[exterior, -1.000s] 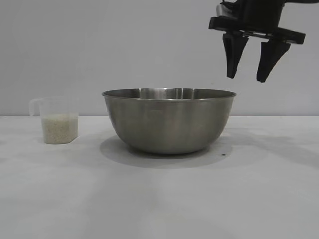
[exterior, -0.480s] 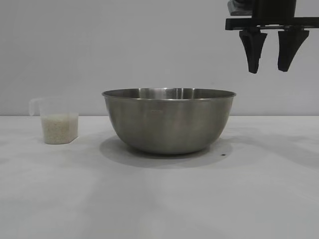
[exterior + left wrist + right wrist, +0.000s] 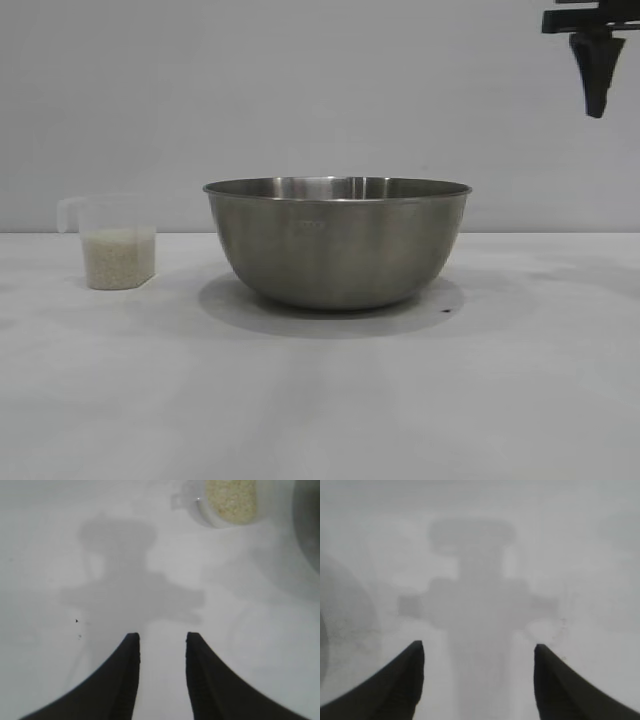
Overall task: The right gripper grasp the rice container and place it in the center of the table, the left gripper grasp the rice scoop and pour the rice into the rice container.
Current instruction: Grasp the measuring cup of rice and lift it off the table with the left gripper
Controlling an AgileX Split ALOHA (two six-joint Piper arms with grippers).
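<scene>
Steel bowl (image 3: 338, 243) upright at mid-table (image 3: 320, 400), rim level, shadow pooled around the base. Small clear measuring cup (image 3: 117, 243) upright well to the left of the bowl, apart from it, handle turned away from the bowl, filled to about two thirds with off-white rice (image 3: 119, 257).

Right gripper (image 3: 479, 652) high at the upper right corner of the exterior view, above and beyond the bowl's right edge, only one dark finger (image 3: 597, 70) inside the picture. Seen from its own wrist: both fingers spread wide, nothing between them, bare white table and the gripper's shadow below, a grey curve of the bowl at one edge.

Left gripper (image 3: 162, 645) outside the exterior view. Seen from its own wrist: fingers set to a narrow gap, nothing between them, pointed down over bare table, own shadow cast ahead. Cup of rice (image 3: 231, 497) farther off in that view, untouched, with the bowl's edge (image 3: 307, 525) beside it.
</scene>
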